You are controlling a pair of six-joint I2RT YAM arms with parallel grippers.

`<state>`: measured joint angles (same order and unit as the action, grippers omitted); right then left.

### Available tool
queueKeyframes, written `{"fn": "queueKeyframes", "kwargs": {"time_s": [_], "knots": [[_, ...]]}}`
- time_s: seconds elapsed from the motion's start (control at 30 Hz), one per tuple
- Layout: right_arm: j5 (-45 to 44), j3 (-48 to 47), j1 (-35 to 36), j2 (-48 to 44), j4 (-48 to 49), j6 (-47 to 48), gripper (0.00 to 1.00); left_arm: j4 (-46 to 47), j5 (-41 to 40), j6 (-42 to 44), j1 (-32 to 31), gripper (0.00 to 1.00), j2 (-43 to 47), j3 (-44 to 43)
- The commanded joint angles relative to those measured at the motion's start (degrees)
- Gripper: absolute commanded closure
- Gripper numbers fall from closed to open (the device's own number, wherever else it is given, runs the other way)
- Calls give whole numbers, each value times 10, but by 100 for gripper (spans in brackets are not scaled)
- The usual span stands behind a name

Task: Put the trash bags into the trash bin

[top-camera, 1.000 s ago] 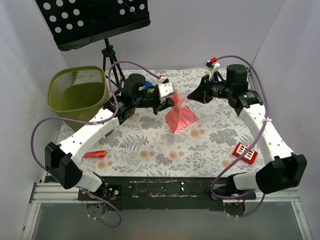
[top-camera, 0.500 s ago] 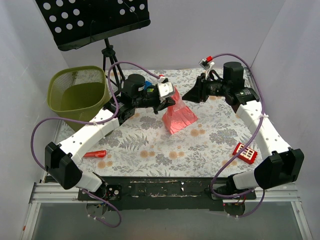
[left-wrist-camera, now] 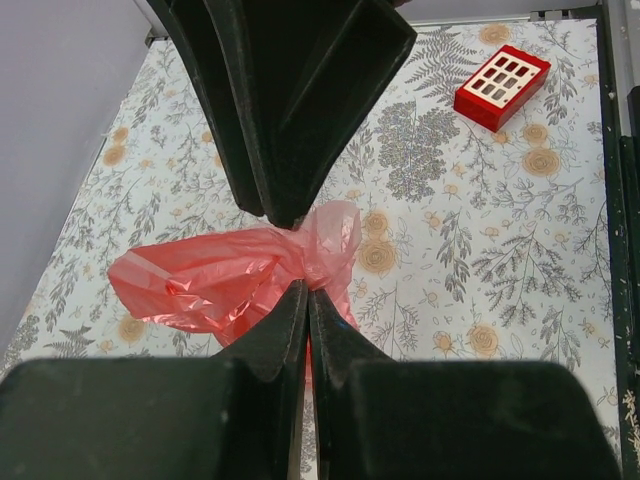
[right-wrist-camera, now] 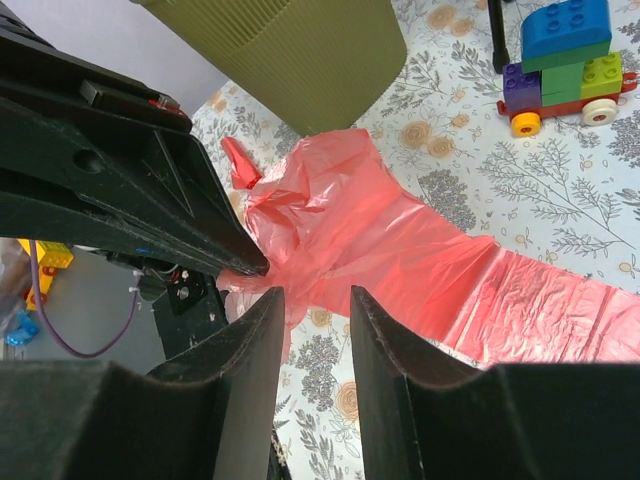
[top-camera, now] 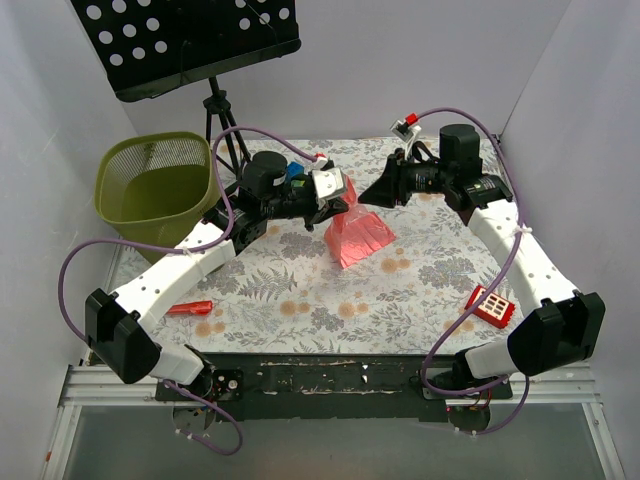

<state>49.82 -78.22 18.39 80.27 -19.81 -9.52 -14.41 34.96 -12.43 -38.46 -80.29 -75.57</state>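
One trash bag (top-camera: 360,230), a crumpled red-pink film, hangs from my left gripper (top-camera: 338,200) down to the flowered table. In the left wrist view that gripper (left-wrist-camera: 307,290) is shut on a bunched corner of the trash bag (left-wrist-camera: 210,280). My right gripper (top-camera: 370,192) faces it from the right, a little apart. Seen from the right wrist, this gripper (right-wrist-camera: 315,295) is open with nothing between its fingers, and the trash bag (right-wrist-camera: 400,230) lies just beyond the tips. The olive-green mesh trash bin (top-camera: 112,175) stands at the table's far left, also seen as a green wall (right-wrist-camera: 300,50).
A black perforated music stand (top-camera: 185,40) rises behind the bin on a tripod. A red block with white squares (top-camera: 489,307) (left-wrist-camera: 502,85) lies near the right arm. A red stick (top-camera: 188,308) lies front left. A toy brick car (right-wrist-camera: 565,65) sits behind the bag.
My right gripper has opened, let go of the trash bag and moved slightly left. The bag, earlier stretched between both grippers, now hangs from the left gripper alone and has shifted a little left.
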Motion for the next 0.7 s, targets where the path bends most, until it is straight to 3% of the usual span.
{"fn": "queueKeyframes", "kwargs": {"time_s": [0.0,0.23,0.67], "knots": [[1,-41,-6,-2,8,-12,60,10,-7,11,0,100,25,4],[55,-34,-7,-14,9,-21,59,13,-16,14,0,100,28,9],[24,-2,19,-5,7,-16,55,18,-21,11,-1,100,37,13]]}}
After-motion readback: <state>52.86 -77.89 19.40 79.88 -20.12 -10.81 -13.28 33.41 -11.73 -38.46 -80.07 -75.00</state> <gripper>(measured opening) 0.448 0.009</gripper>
